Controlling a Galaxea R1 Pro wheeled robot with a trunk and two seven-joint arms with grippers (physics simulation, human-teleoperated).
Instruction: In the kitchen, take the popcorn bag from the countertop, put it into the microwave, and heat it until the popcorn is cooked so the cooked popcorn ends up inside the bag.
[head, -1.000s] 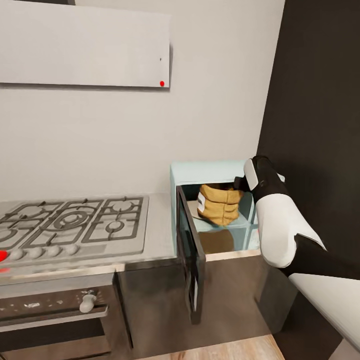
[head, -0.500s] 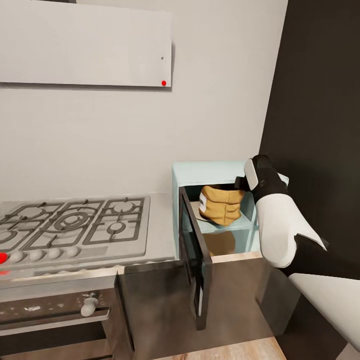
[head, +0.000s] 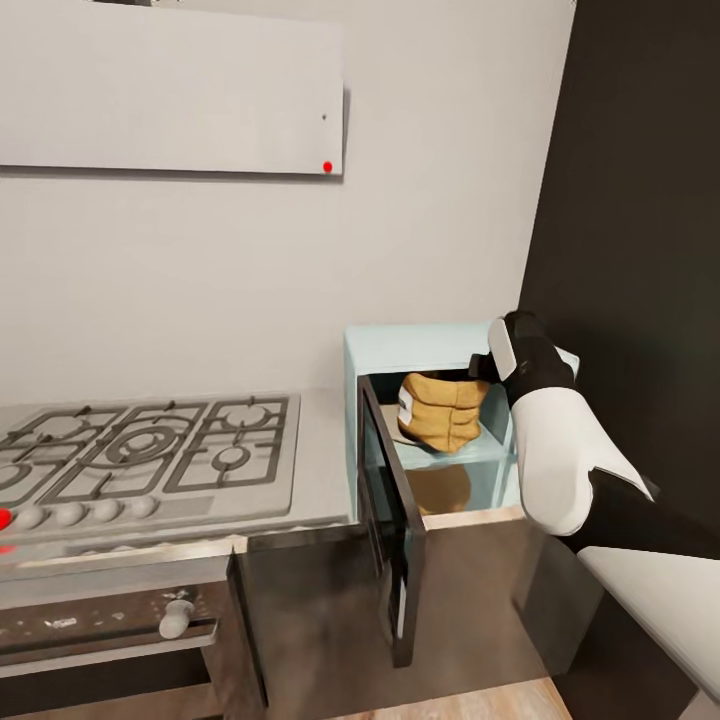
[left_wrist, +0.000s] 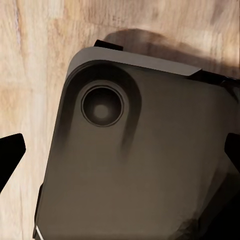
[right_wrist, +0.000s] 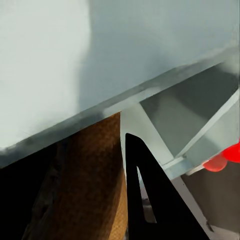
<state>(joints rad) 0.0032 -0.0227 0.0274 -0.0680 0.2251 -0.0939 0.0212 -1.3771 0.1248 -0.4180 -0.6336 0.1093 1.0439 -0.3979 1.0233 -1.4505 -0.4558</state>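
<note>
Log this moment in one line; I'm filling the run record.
popcorn bag: inside microwave | door: open | right gripper: at bag's rim, grip unclear

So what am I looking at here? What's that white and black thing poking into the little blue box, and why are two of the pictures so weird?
It's a computer-made kitchen with a pretend robot in it. The big picture comes from a camera on the robot's head. The white and black thing is its right arm, reaching into the microwave, whose door hangs open. Inside sits the popcorn bag, brown and wrinkly. To the left is a gas hob set in the countertop, with an oven under it.

The two odd pictures come from small cameras near each claw. The right one looks right up close at the bag, with a black finger of the right claw beside it. Whether the claw is gripping the bag, I can't tell. The left one looks down at a dark robot part over a wooden floor.
</note>
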